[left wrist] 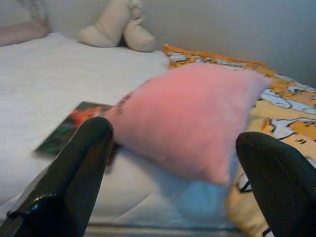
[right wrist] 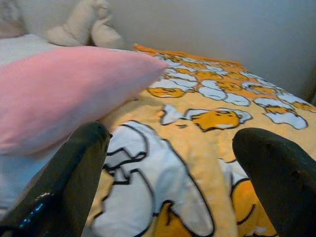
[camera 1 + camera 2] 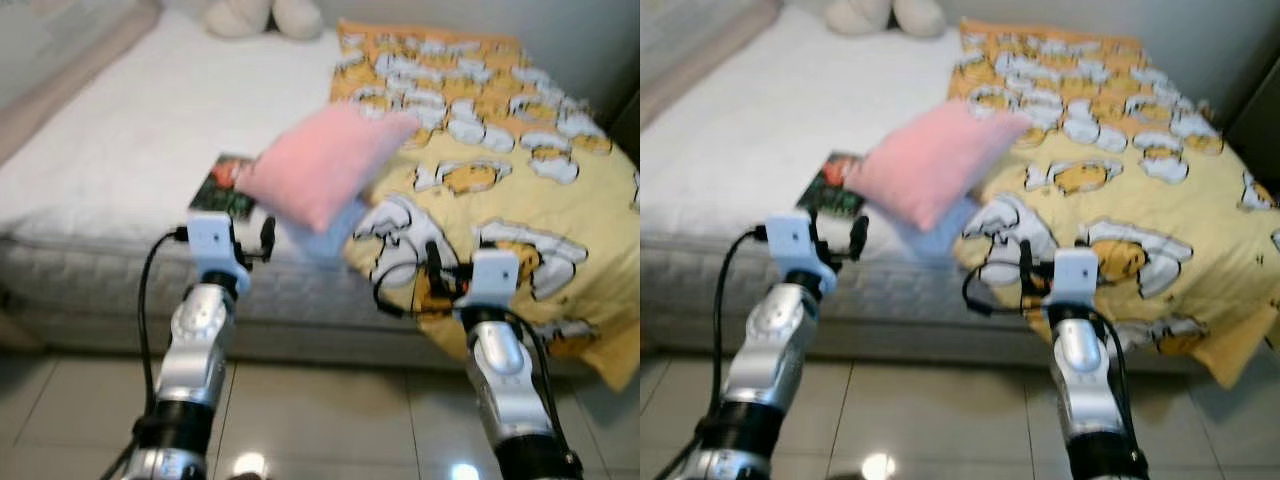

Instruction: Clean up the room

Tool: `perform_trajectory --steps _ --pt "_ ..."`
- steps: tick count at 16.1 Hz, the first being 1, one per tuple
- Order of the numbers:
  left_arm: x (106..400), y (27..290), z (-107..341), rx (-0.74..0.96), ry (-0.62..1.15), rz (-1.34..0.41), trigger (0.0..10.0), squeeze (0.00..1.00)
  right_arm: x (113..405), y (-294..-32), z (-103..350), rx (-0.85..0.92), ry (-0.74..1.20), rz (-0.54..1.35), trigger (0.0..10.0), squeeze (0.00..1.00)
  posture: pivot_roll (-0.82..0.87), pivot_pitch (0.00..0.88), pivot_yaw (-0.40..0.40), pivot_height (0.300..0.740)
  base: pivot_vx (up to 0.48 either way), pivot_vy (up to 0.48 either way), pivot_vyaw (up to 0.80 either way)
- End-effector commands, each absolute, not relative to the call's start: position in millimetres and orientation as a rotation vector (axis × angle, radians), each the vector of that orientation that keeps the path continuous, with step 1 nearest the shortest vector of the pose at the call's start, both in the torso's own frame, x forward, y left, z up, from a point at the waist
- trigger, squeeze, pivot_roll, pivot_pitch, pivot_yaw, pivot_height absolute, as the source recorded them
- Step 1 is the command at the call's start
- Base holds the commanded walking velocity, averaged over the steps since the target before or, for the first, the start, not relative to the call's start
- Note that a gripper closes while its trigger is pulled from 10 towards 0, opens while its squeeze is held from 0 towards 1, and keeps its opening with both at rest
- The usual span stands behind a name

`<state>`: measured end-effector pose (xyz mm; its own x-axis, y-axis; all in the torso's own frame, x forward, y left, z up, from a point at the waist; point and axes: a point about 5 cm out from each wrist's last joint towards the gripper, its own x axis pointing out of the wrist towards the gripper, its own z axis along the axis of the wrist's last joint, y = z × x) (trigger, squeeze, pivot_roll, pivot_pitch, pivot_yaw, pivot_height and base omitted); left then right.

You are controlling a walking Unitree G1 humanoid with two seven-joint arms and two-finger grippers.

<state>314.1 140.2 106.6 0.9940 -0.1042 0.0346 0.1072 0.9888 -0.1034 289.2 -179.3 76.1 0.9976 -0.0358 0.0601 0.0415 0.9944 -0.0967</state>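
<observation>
A pink pillow (image 3: pixel 325 163) shows blurred over the near edge of the bed, tilted, with a pale blue patch (image 3: pixel 318 238) under it. I cannot tell whether it rests on the mattress. My left gripper (image 1: pixel 173 148) is open just short of the pillow, with nothing between its fingers (image 1: pixel 81 163). My right gripper (image 2: pixel 170 148) is also open and holds nothing. It faces the yellow cartoon blanket (image 3: pixel 500 150), with the pillow off to its side. A dark book (image 3: pixel 222 188) lies flat on the white mattress (image 3: pixel 120 150), partly under the pillow.
A beige plush toy (image 3: pixel 262 15) sits at the far end of the bed by the wall. The blanket hangs over the bed's front edge at the right. Glossy tiled floor (image 3: pixel 330 410) lies between me and the bed.
</observation>
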Motion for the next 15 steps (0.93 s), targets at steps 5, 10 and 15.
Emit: perform_trajectory --steps 5,10,15 --pt "319 132 113 -0.106 -0.035 -0.127 10.0 0.0 292 -190 75 -0.101 -0.03 -0.067 10.0 0.0 -0.01 0.0 -0.038 0.74 0.441 0.0 0.0" --pt "327 138 122 -0.103 -0.061 -0.097 10.0 0.0 298 -184 76 -0.102 -0.024 -0.027 10.0 0.0 0.01 0.0 -0.067 0.74 0.322 0.344 0.0" --pt "328 128 117 -0.08 -0.04 -0.131 10.0 0.0 297 -186 77 -0.12 -0.024 -0.009 10.0 0.0 -0.01 0.0 -0.072 0.74 0.0 0.478 0.0"
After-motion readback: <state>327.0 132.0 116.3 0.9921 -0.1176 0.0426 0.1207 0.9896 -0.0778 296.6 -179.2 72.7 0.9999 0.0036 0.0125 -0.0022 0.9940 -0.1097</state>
